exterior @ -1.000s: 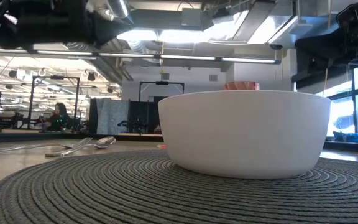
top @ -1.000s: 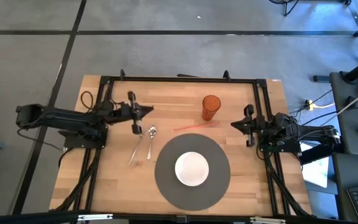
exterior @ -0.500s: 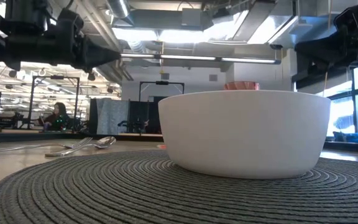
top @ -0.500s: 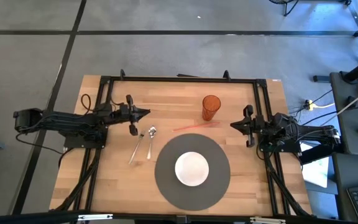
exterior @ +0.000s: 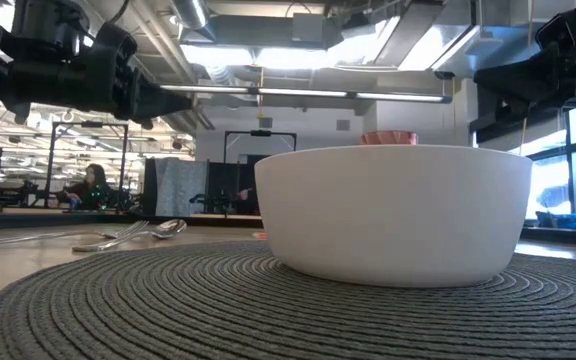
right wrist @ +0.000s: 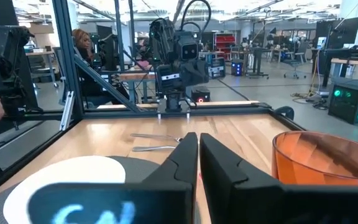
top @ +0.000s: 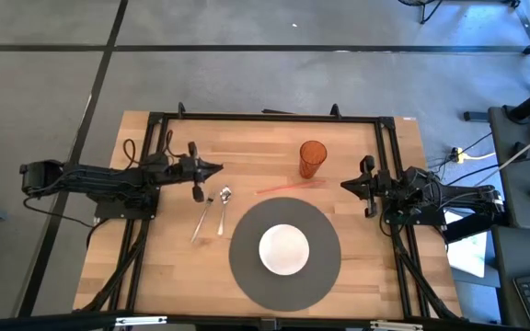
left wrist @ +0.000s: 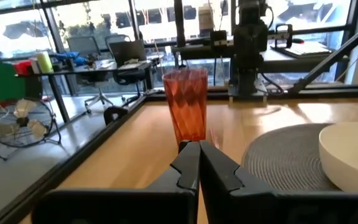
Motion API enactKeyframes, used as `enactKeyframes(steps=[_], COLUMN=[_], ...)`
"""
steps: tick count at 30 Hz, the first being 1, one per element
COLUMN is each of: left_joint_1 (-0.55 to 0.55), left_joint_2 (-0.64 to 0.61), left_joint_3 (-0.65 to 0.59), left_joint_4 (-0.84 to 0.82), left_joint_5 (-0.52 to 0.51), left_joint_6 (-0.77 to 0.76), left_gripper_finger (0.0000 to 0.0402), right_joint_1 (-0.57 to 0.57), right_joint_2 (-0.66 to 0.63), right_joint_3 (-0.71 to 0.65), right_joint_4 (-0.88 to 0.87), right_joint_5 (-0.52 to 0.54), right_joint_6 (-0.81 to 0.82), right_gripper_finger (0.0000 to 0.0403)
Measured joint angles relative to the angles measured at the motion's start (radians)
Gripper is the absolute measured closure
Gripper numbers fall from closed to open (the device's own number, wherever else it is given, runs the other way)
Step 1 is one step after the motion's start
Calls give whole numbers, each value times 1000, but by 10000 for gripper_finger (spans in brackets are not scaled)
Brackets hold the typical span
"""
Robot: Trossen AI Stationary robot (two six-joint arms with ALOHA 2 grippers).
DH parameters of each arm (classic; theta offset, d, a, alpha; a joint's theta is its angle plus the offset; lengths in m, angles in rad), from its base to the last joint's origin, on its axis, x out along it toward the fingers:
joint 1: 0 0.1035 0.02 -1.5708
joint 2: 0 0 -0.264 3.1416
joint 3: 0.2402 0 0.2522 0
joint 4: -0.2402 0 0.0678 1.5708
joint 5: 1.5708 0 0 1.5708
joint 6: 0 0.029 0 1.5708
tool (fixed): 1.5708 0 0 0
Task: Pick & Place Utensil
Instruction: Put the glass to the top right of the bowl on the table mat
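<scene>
High: your left gripper (top: pixel 212 167) points level, well above the table and beyond the far ends of the fork (top: pixel 202 219) and spoon (top: pixel 224 208), both lying beside the placemat (top: pixel 247 267); nothing placed yet | Low: utensils untouched on the table | Left wrist: fingers (left wrist: pixel 188 163) pressed together, empty | Right wrist: right gripper (right wrist: pixel 197 149) closed, idle near the cup (right wrist: pixel 328 158).
</scene>
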Motion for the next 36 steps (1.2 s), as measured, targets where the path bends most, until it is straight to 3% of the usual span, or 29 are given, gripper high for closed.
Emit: enactKeyframes(steps=[7, 15, 20, 24, 29, 36], left_joint_1=[0, 0, 0, 0, 0, 0], left_joint_2=[0, 0, 0, 0, 0, 0], left_joint_3=[0, 0, 0, 0, 0, 0], left_joint_4=[55, 64, 65, 73, 73, 72], left_joint_5=[-1, -4, -7, -6, -7, -6], left_joint_6=[0, 0, 0, -1, -3, -36], left_gripper_finger=[398, 400, 399, 396, 400, 396], right_joint_1=[0, 0, -3, -3, -7, -27], right_joint_2=[0, 0, 30, 158, 415, 785], right_joint_3=[0, 0, 66, 225, 498, 833], right_joint_4=[-24, -28, 6, -126, -379, -603], right_joint_5=[1, 77, 149, 182, 298, 322], right_joint_6=[-3, -2, 127, 106, 94, -109], right_gripper_finger=[398, 394, 399, 400, 400, 385])
